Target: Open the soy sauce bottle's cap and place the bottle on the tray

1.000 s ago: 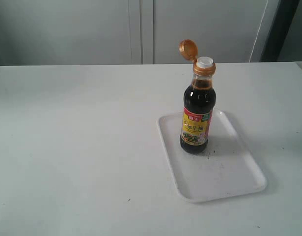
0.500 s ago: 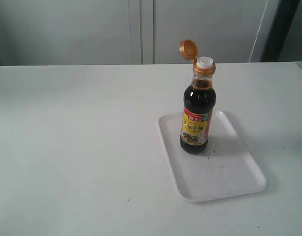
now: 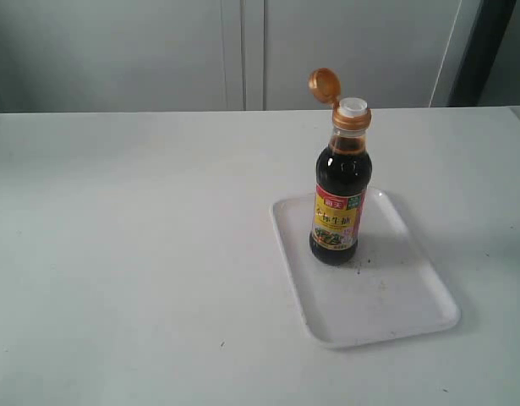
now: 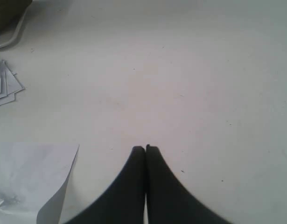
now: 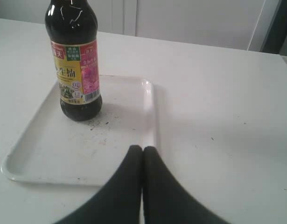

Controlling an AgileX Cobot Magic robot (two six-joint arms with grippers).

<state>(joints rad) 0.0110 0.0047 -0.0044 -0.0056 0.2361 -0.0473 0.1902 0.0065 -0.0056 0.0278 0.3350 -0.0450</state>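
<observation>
Pale cabinet doors stand behind a wide white tabletop, and from across the room neither arm is in sight. Over on the right, the soy sauce bottle stands upright on the tray, toward its far end. Its copper cap is flipped up and back on the hinge, leaving the white spout bare.

The left tool has its fingers pressed together on nothing, above bare tabletop with loose paper sheets nearby. The right tool is likewise pressed together and empty, by the tray's edge and apart from the bottle.

To my eye both parts of the job look done: cap open, bottle on the tray. I'd judge the next move calls only for the arms to rest away from it. A bump could topple the bottle with its spout uncovered.
</observation>
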